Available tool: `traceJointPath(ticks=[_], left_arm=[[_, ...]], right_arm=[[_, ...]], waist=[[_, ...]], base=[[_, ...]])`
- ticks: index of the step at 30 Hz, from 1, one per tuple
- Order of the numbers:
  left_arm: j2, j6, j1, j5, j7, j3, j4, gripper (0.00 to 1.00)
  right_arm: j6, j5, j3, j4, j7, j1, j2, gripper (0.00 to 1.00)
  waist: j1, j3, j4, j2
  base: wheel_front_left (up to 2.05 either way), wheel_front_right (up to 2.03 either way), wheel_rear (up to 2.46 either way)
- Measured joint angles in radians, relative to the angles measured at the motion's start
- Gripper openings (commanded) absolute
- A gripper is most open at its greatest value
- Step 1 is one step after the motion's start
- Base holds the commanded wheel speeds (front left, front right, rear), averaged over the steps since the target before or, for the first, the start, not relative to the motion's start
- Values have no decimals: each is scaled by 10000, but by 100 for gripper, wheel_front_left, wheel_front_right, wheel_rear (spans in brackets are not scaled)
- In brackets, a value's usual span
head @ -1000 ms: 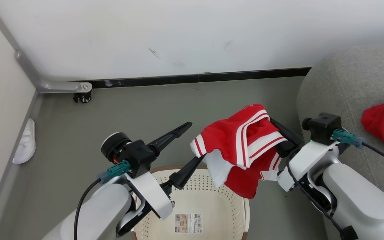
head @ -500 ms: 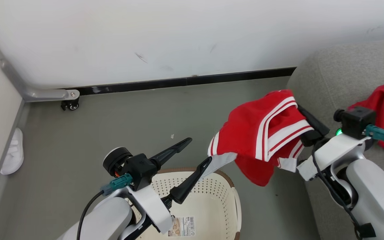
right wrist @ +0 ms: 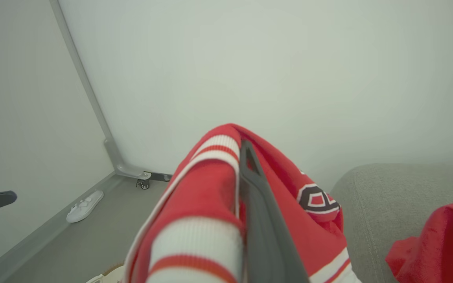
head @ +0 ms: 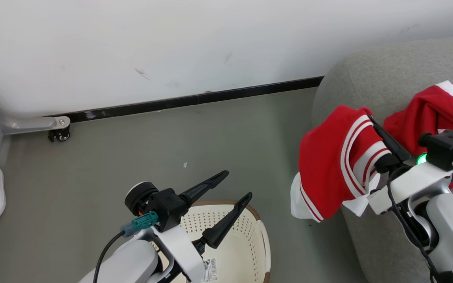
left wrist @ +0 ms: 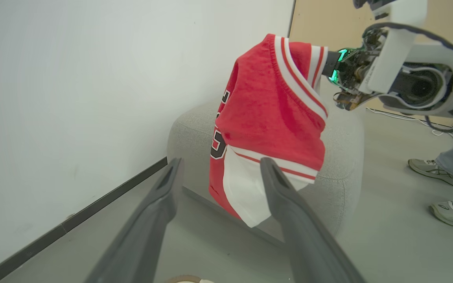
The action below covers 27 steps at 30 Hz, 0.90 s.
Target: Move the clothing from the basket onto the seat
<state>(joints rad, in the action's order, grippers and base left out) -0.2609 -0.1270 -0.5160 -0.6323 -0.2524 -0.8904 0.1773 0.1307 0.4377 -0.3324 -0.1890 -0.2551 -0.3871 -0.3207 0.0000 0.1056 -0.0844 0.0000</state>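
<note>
Mid-carry: right claw (head: 380, 131) clamps the red jersey (head: 325, 165) at centre-right beside the grey seat (head: 368, 78), left claw (head: 238, 183) wide and empty; next, it should reach over the seat and release.

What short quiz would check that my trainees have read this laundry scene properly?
1. True or false: the left gripper is shut on the red jersey.
2. Where does the other red garment lie? A) in the laundry basket B) on the grey seat C) on the floor
3. Fill in: the jersey hangs from the ____ gripper.
Key: 1 false, its fingers stand open and apart from the jersey; 2 B; 3 right gripper.
</note>
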Motion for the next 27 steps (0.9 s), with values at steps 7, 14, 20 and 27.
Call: traceJointPath(ticks=[7, 14, 20, 27], left_arm=[[27, 0, 126, 0, 0, 25, -58, 100], [19, 0, 151, 0, 0, 23, -180, 100], [15, 0, 162, 0, 0, 19, -267, 100], [-38, 0, 221, 4, 0, 142, -303, 100]], right_arm=[[0, -128, 368, 435, 0, 409, 4, 0], [0, -451, 876, 924, 0, 616, 48, 0], [0, -596, 1285, 1197, 0, 1046, 123, 0], [0, -610, 1488, 1509, 0, 1177, 299, 0]], waist=[[0, 5, -408, 0], [0, 56, -834, 0], [0, 108, -1205, 0], [-1, 160, -1593, 0]], base=[[0, 0, 0], [0, 0, 0], [0, 0, 0], [0, 0, 0]])
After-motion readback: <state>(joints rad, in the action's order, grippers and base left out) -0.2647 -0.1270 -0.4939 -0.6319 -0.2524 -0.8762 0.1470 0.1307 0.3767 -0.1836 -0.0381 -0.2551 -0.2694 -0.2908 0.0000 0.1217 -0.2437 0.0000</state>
